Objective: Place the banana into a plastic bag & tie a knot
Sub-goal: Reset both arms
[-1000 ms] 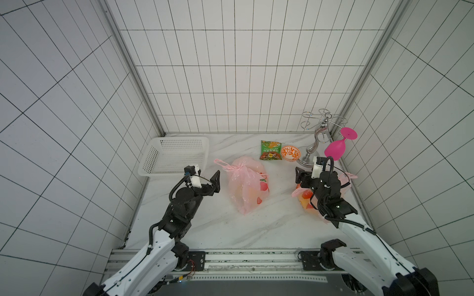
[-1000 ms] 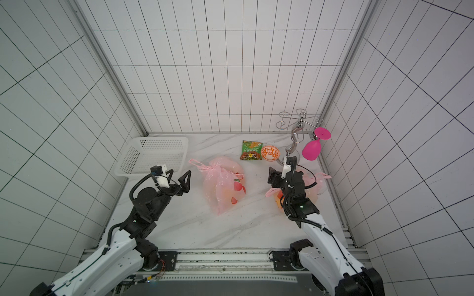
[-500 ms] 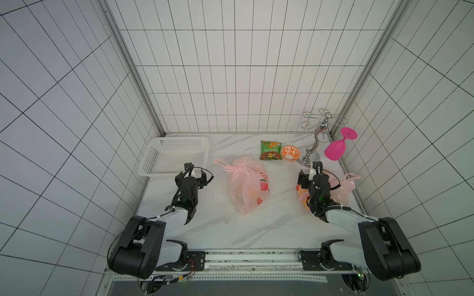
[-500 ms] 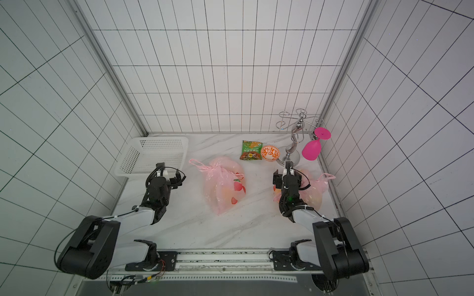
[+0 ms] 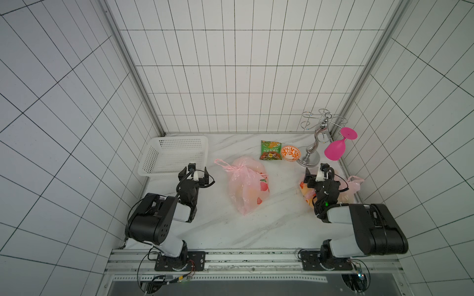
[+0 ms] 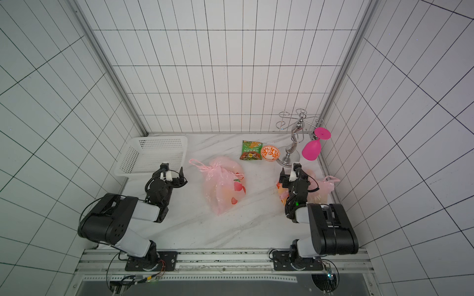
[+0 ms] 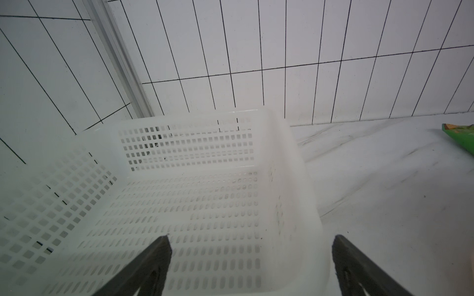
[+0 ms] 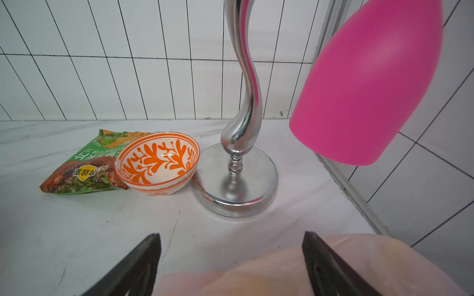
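Clearly, the pink bag point(image 5: 246, 187) lies on the desk point(image 5: 218, 225) between the two arms. Its long axis runs from the knot point(image 5: 237, 167) at the far end down toward the near edge. The knot end points toward the left pincer point(image 7: 251, 241), so that arm looks the nearer one for any tug on it. That pincer is spread wide and empty, over the near rim of a stiff white perforated basket point(image 5: 174, 153). The right pincer point(image 8: 230, 243) is also agape and holds nothing. It hangs just above a second bag point(image 5: 351, 187) by the right wall, well apart from the knotted one. The film is thin, crinkled and translucent, with red fruit prints, and one slack handle loop sticks out beside the knot. I cannot make out the banana with certainty: only a pale yellowish shape shows through the film. The desk is smooth, marble-veined white.
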